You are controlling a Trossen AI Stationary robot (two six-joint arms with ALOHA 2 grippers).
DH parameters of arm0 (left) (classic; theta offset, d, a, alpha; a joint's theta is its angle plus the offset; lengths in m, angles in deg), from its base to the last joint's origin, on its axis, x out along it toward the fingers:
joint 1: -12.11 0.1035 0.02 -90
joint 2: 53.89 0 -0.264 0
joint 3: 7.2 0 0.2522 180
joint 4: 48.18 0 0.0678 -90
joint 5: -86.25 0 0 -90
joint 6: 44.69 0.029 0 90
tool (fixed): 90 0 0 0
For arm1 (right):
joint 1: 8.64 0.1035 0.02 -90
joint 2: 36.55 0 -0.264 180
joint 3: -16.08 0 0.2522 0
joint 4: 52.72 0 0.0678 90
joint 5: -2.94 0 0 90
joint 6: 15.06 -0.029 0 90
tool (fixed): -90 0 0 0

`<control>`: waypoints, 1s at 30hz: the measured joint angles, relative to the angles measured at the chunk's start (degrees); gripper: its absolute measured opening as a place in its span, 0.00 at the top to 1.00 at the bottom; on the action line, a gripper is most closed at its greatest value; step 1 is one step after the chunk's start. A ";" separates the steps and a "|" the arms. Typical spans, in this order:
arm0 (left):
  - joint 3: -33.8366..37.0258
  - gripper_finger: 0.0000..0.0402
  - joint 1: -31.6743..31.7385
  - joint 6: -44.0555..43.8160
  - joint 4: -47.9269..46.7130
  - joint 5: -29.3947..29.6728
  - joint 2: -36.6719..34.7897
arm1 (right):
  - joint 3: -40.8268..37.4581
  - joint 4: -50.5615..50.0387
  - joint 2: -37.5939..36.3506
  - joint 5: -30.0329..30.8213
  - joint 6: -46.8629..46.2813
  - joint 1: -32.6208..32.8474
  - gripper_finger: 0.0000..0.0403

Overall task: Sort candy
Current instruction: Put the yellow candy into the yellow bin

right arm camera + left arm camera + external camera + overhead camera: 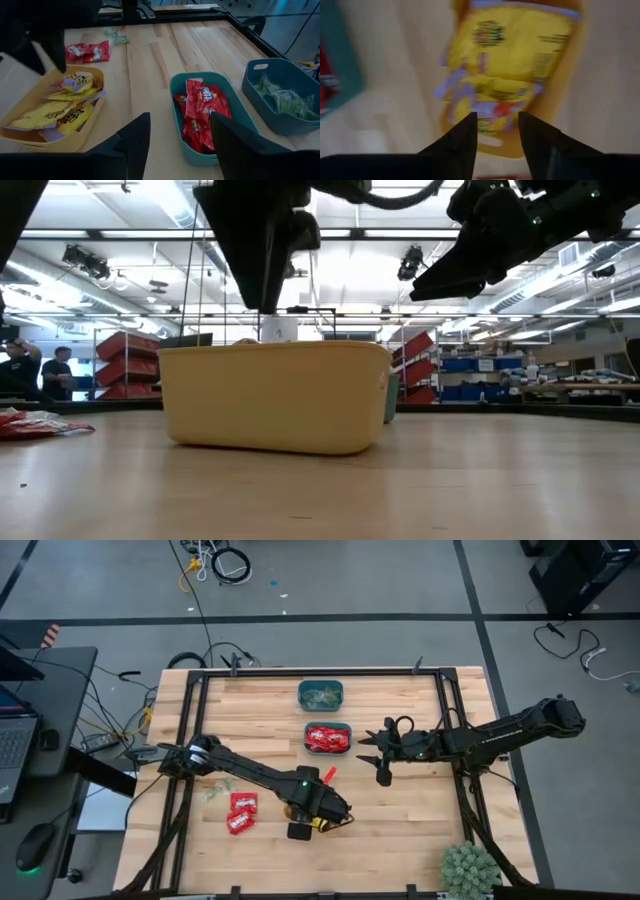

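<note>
Left tool (497, 131): fingers apart and empty, poised directly over the orange bin (30, 137), lower centre of the high view.
Right tool (177, 145): fingers wide apart and empty, right of centre in the high view, just beside the nearer teal bin (235, 112).
Yellow candy (65, 107): several packets heaped in the orange bin.
Red candy, sorted (202, 112): a pile in the nearer teal bin.
Red candy, loose (241, 811): two packets on the table (400, 810), lower left of the high view.
Green candy, sorted (280, 97): in the farther teal bin (300, 127).
Green candy, loose (213, 790): one small packet (faint) beside the loose reds.
Step in hand: judged a release; both tools stand over or beside their bins holding nothing.
Next move: likely the left tool reaches to the loose red packets, closes on one, and carries it to the nearer teal bin.
</note>
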 joint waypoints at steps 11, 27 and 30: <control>8.75 0.98 -0.59 0.08 4.30 8.26 -0.84 | 0.04 -2.04 0.00 -0.96 -0.35 0.21 0.73; 25.01 1.00 0.29 0.46 26.81 2.83 -7.65 | 0.04 -1.96 0.00 -0.66 0.09 0.21 0.93; 24.99 1.00 0.29 0.44 27.15 4.57 -10.92 | 0.04 -1.10 0.00 -0.63 0.09 0.21 0.91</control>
